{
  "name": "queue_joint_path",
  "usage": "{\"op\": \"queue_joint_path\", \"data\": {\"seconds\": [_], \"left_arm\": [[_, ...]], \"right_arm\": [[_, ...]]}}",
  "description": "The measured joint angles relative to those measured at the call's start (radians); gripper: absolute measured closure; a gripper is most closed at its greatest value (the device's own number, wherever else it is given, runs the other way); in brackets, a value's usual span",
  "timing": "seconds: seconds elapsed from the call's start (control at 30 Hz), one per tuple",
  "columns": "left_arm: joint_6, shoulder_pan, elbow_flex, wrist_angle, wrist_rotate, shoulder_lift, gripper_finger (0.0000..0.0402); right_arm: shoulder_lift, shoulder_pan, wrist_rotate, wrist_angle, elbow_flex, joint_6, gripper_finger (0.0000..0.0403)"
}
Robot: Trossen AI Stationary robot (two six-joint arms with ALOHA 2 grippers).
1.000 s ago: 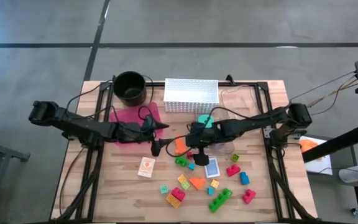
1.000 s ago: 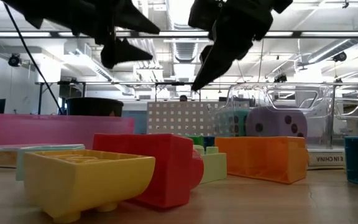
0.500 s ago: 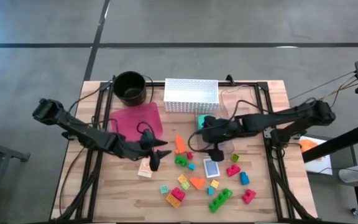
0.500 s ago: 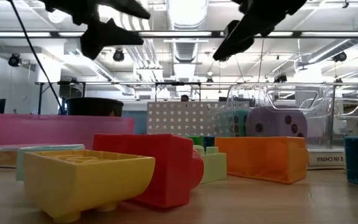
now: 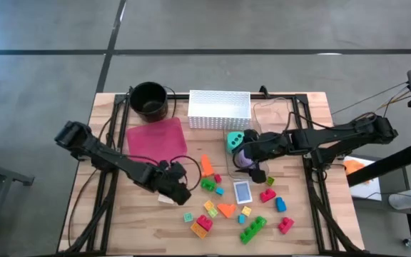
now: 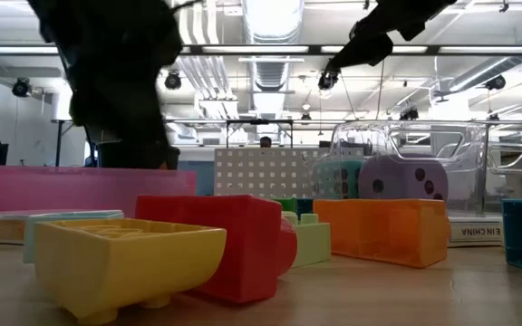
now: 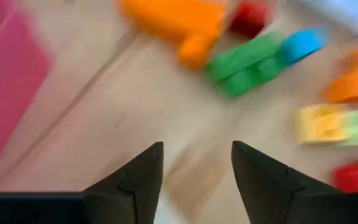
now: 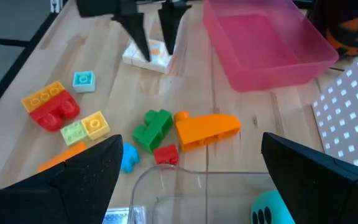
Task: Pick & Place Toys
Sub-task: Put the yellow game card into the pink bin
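Note:
Small bright toy blocks [image 5: 223,207] lie scattered on the wooden table's near middle, with a blue card [image 5: 242,192] among them. A white card with an orange print [image 8: 146,53] lies left of them. My left gripper [image 5: 175,187] points steeply down over this card, fingers apart, one tip on either side of the card's middle [image 7: 192,180]. My right gripper [image 5: 254,170] hangs open above a clear container [image 5: 257,146] holding a teal die [image 5: 235,139] and a purple die [image 5: 242,158]; nothing is between its fingers [image 8: 191,186]. My left gripper comes at the white card from above, slanting down. Its fingertips [image 8: 145,50] are still above the card's top face. They do not touch it. The card lies flat on the table.
A pink tray [image 5: 155,138] lies just beyond the left gripper. A black bucket [image 5: 149,100] and a white perforated basket [image 5: 220,108] stand at the far edge. An orange block [image 5: 206,165] and a green one [image 5: 208,185] lie close to the card's right.
My left gripper has swung from near the pink tray toward the table's near edge and down toward the white card, tipping from nearly level to steeply down. My right gripper has drawn back from over the blocks toward the right and up, staying open.

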State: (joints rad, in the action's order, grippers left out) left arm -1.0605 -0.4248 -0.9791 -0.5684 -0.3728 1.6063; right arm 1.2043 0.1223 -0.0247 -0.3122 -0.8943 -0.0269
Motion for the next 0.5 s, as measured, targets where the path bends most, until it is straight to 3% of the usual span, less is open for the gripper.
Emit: {"op": "queue_joint_path", "data": {"seconds": [0.13, 0.5], "left_arm": [[-0.092, 0.0, -0.016, -0.037, 0.047, 0.02, 0.0209], [-0.097, 0.001, -0.01, -0.037, 0.06, 0.016, 0.0209]], "right_arm": [[0.005, 0.0, 0.0, 0.006, 0.001, 0.0, 0.0025], [0.007, 0.0, 0.001, 0.004, 0.001, 0.0, 0.0025]]}}
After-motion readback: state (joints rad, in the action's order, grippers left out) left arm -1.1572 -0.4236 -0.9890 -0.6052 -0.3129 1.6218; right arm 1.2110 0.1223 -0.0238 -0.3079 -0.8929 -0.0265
